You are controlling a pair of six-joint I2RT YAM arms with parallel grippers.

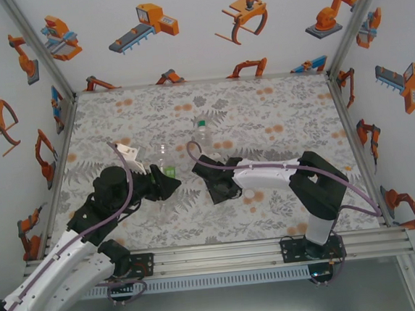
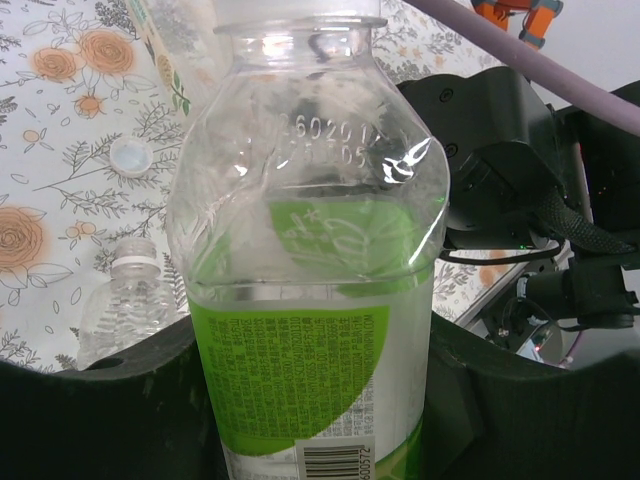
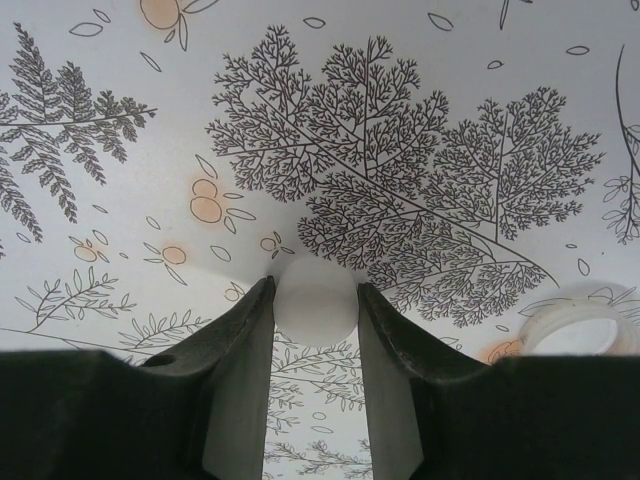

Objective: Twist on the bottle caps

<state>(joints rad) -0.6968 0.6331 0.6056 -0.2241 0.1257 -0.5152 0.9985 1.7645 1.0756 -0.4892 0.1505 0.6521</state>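
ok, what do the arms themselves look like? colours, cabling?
Left arm and right arm: white link shells, black joints and bases. A lilac cable runs along each. End effector fingers are flat and dark.

A bottle sits beside the gripped bottle, a cap apparently just beyond it.

A: Left wrist view, green-labelled bottle: what is lost?
B: Mouth and base, cut by the frame edges; a gripper finger hides the lower half of the small bottle
A: Right wrist view?
B: Fingers cover the sides of the white cap
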